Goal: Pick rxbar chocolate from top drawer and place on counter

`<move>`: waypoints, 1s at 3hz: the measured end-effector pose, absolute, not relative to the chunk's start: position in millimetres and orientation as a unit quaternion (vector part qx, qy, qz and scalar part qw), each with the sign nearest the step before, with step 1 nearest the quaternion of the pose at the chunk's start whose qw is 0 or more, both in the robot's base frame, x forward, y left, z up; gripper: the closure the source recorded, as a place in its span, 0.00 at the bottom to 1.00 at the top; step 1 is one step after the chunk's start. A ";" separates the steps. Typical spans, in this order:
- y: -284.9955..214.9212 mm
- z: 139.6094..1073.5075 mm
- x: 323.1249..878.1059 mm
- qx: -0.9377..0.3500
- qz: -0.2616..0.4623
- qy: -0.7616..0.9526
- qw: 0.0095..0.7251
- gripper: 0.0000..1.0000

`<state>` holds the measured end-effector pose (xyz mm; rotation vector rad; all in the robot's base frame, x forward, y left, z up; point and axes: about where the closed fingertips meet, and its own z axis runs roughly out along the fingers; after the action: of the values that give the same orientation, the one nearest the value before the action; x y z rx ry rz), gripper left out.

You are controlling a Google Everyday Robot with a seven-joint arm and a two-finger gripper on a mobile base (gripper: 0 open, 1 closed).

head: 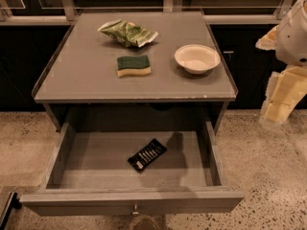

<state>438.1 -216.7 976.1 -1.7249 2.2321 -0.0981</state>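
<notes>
gripper [282,96]: far right edge, right of counter [86,83], well apart from drawer [58,158]; touching no item; spread wide
arm [296,32]: white shell top right, cut off by frame
rxbar [147,155]: flat on drawer floor, right of middle, lying diagonal, print up
drawer: open, knob [135,210] at front
counter: bag [127,33], sponge [134,65], bowl [197,58] on top
hidden: drawer's back end under counter, in shadow

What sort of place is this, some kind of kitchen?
Probably a kitchen-like test area: a counter with a sponge, bowl and snack bag, and an open top drawer holding an rxbar chocolate. The robot's claw hangs at the right edge, beside the counter.
</notes>
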 end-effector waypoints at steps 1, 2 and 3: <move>-216.7 976.1 438.1 -0.603 -0.034 0.781 0.159 0.00; -214.4 969.7 439.0 -0.597 -0.027 0.781 0.181 0.00; -208.0 932.4 435.5 -0.576 0.015 0.790 0.211 0.00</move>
<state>435.5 -208.0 932.4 -1.5993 2.1952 0.0406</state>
